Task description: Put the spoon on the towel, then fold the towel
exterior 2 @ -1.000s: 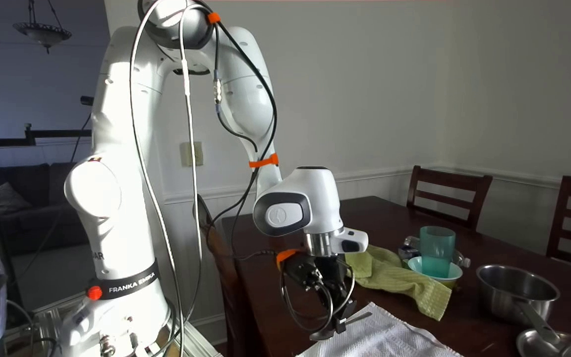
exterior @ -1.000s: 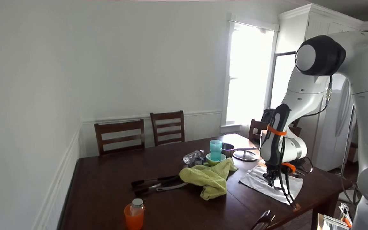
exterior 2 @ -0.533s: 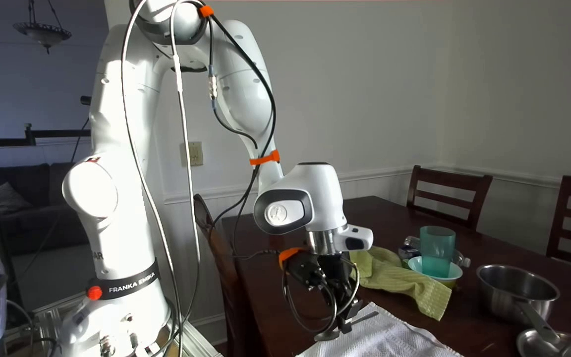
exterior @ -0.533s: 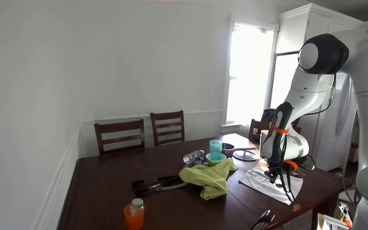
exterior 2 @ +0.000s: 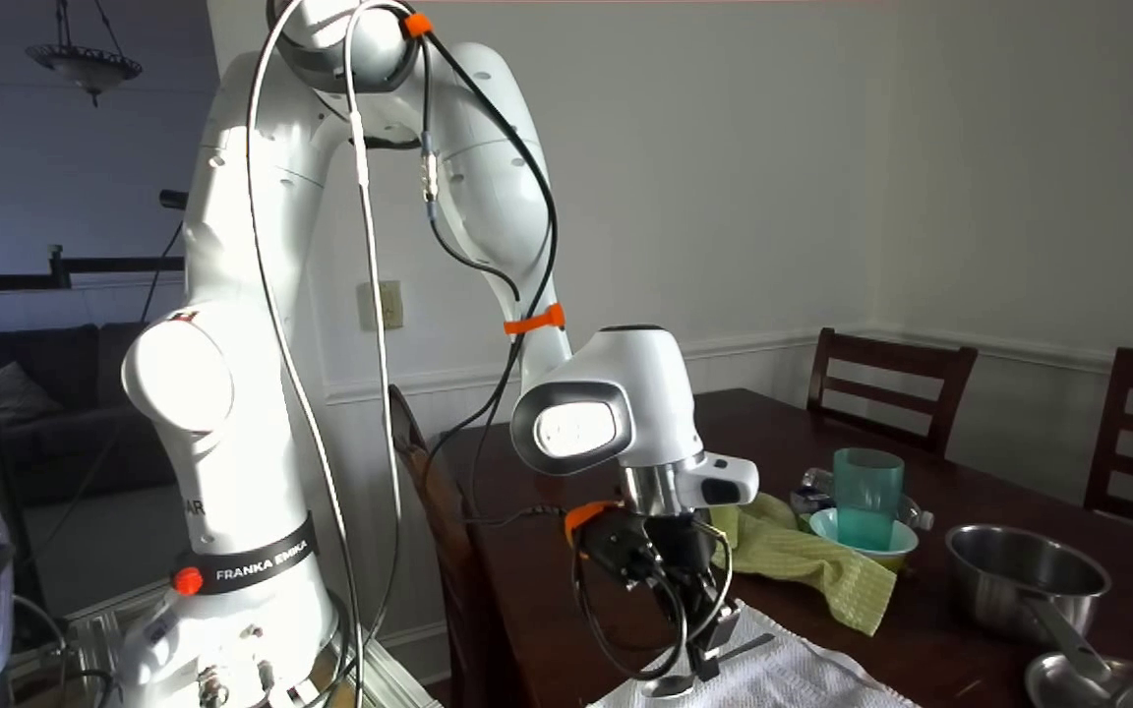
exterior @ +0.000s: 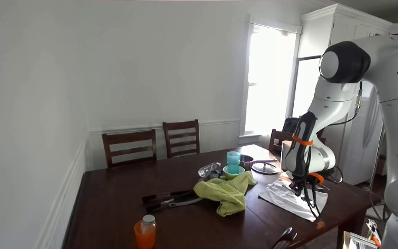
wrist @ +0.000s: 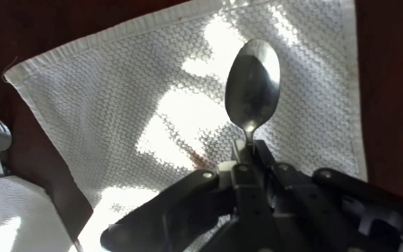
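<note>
1. Wrist view, far left of frame: silver metal fork (wrist: 0,139), tines toward the upper left, against a dark brown wooden table (wrist: 33,24).

2. Lower left of frame: white flat-faced object (wrist: 12,201), identity unclear. Near the left border of the white waffle-textured cloth towel (wrist: 117,105); could crowd a fold begun from there.

3. Centre of frame: same towel, spread out with a corner at upper left, not yet folded. Patched with strong glare, probably making height hard to judge.

4. Right of centre: stainless steel spoon (wrist: 252,82), over the towel. Relation to work from: scoop end straight ahead of the black two-fingered gripper (wrist: 250,148), toward the top of the frame; long axis near vertical in the frame, nearly in line with the gripper itself. Handle hidden back under the gripper.

5. Just below the scoop: clenched on the spoon at its narrow neck. Probably calls for lowering and letting go rather than turning. Cannot tell touching the towel from hovering just over it. Best set down well inside the hem, leaving a flap to fold.

6. In an exterior view, bottom middle: spoon handle jutting past the gripper, toward the right. Farther right: lime-green textured cloth (exterior 2: 822,575), behind the towel; translucent teal plastic cup (exterior 2: 866,492) in a pale blue and green bowl (exterior 2: 905,549); stainless steel saucepan (exterior 2: 980,595); round metal lid (exterior 2: 1053,678), partly behind the pan's handle. Judged off the path down.
</note>
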You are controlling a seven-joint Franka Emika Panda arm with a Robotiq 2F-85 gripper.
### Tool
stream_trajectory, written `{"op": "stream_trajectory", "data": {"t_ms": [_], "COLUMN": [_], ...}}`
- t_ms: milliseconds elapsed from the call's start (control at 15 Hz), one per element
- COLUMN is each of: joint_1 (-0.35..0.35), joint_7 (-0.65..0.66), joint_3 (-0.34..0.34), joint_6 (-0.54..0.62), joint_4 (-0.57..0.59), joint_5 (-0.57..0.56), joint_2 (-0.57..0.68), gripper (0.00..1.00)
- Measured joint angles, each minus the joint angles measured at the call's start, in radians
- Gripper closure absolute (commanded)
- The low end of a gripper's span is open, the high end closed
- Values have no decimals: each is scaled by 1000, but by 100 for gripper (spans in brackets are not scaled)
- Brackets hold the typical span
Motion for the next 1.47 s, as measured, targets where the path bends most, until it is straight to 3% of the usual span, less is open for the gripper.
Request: {"op": "stream_trajectory", "data": {"t_ms": [200, 733, 1200, 1333, 1467], "joint_1": [-44, -209, -254, -262, -263], "joint_7": [-38, -79, -79, -79, -79], "joint_3": [8, 127, 165, 173, 173], "joint_6": [42, 106, 111, 112, 112], "joint_4": [30, 103, 149, 159, 165], "joint_5": [-1, -33, -51, -53, -53], "joint_2": [42, 138, 194, 203, 205], "gripper": [98, 98, 98, 66, 53]}}
